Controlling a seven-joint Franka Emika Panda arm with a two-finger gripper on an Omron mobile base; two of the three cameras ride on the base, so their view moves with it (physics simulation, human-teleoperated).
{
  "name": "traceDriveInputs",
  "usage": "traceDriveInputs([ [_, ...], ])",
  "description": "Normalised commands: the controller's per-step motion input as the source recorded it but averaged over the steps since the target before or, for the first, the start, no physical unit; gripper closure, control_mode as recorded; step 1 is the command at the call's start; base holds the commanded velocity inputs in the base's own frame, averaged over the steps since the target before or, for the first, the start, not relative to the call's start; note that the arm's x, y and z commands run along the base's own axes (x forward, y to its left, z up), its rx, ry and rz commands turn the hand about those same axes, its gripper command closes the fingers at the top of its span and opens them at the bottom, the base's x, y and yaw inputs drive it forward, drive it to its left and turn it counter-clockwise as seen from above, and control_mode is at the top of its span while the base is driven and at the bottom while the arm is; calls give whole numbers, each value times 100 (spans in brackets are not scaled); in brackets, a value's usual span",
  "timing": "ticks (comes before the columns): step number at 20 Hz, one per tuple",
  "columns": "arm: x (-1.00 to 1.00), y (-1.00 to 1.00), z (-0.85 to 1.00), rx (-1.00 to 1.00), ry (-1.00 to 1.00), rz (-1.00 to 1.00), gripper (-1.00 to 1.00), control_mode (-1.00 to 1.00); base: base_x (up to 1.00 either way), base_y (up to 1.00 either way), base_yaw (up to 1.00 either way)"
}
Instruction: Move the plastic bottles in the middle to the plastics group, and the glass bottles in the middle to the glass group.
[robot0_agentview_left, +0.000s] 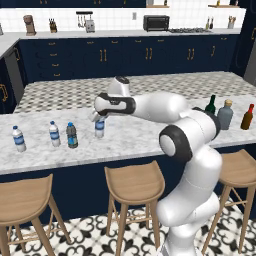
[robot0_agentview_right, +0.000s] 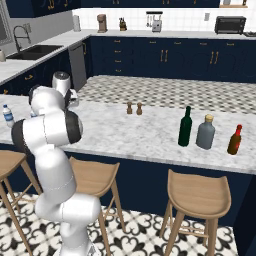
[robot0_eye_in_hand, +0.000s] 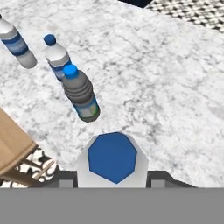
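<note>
The pincer (robot0_agentview_left: 98, 119) grips the clear bottle (robot0_agentview_left: 99, 128) by its blue cap, just beside the grey bottle (robot0_agentview_left: 72, 135); beyond that stand two water bottles (robot0_agentview_left: 54, 134) with unreadable blue-and-white labels, all on the counter (robot0_agentview_left: 130, 137)

Two small shakers (robot0_agentview_right: 134, 108) stand together mid-counter; three wooden stools (robot0_agentview_left: 134, 183) line the counter's near side.

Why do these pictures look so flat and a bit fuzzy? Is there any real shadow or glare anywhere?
Left base view: even light, only faint shadows under the water bottles, slightly soft overall. Right base view: the green wine bottle shows a small highlight and a weak shadow on the counter. Hand view: the blue cap held close looms large, with no glare.
</note>
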Motion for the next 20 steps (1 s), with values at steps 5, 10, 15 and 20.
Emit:
traceDriveInputs([
  [5,34,39,-7,0,0,5,100,-100,0,0,0],
  [10,31,30,-7,-1,-1,7,100,-100,0,0,0],
  [15,0,0,-4,-1,0,2,100,-100,0,0,0],
  [20,0,3,-60,0,0,2,100,-100,0,0,0],
])
